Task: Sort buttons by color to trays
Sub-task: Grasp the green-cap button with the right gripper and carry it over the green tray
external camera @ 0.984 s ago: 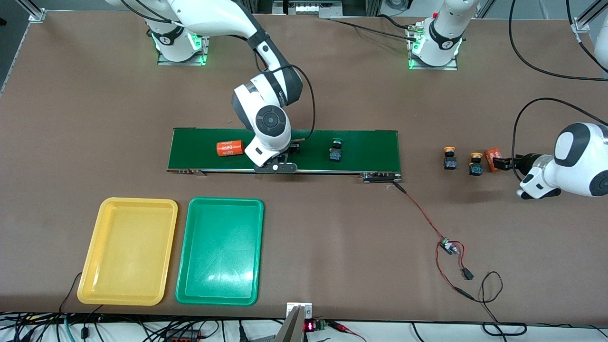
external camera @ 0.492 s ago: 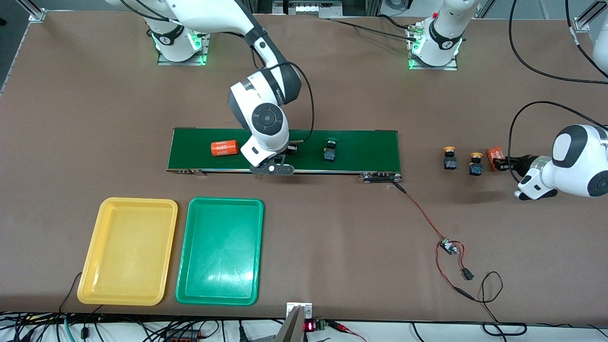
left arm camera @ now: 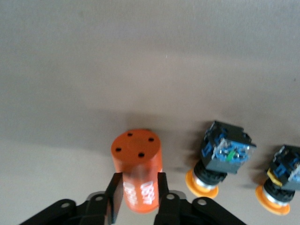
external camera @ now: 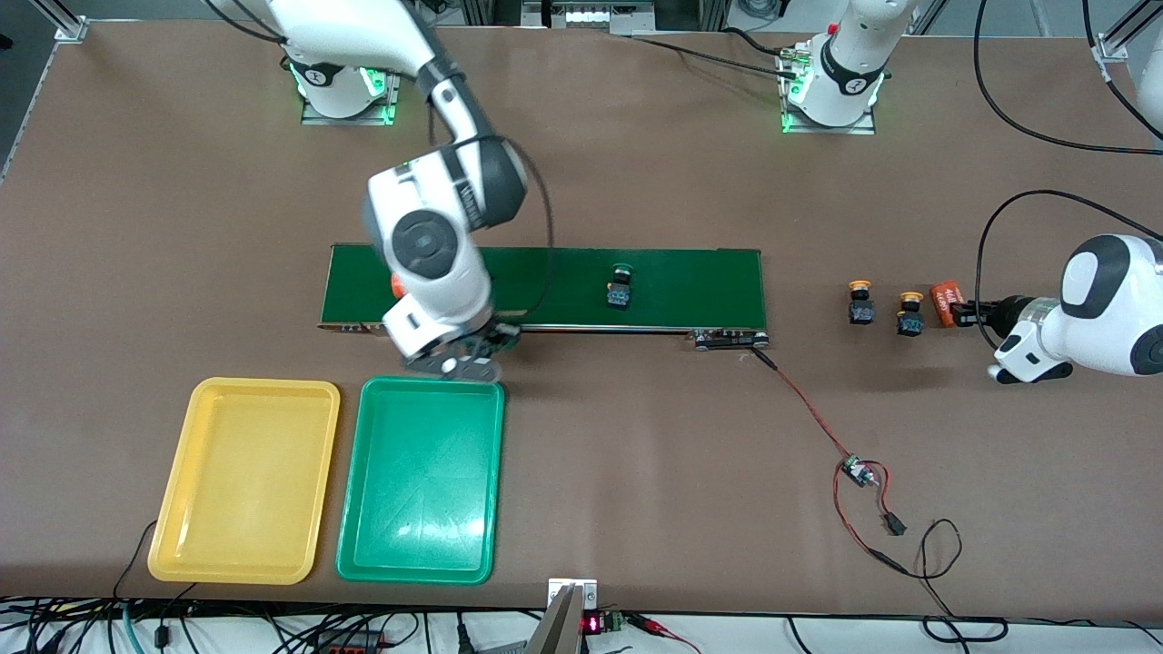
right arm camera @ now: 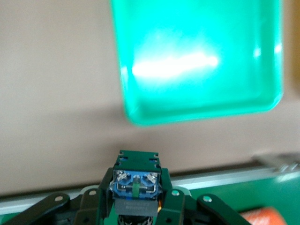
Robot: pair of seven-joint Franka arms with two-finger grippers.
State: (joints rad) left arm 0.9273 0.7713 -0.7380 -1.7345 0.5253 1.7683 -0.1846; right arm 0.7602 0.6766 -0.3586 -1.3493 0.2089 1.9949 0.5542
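Note:
My right gripper [external camera: 472,356] is shut on a black-bodied button [right arm camera: 135,180] with a blue contact block; its cap is hidden. It hangs over the gap between the belt and the green tray [external camera: 422,509], which also shows in the right wrist view [right arm camera: 197,61]. The yellow tray [external camera: 245,490] lies beside the green one. A green-capped button [external camera: 620,291] stands on the belt. Two yellow-capped buttons [external camera: 859,302] [external camera: 909,313] stand on the table at the left arm's end, seen again in the left wrist view [left arm camera: 220,154] [left arm camera: 286,176]. Beside them my left gripper [external camera: 961,313] [left arm camera: 137,192] is part open around an orange cylinder [left arm camera: 136,150].
The long dark-green conveyor belt [external camera: 690,282] crosses the table's middle. A second orange cylinder [external camera: 397,286] lies on it, mostly hidden under the right arm. A small circuit board [external camera: 854,470] with red and black wires lies nearer the front camera, toward the left arm's end.
My right gripper shut on a button and carried it off the belt toward the green tray. My left gripper partly closed around the orange cylinder. The green-capped button rode along the belt toward the right arm's end.

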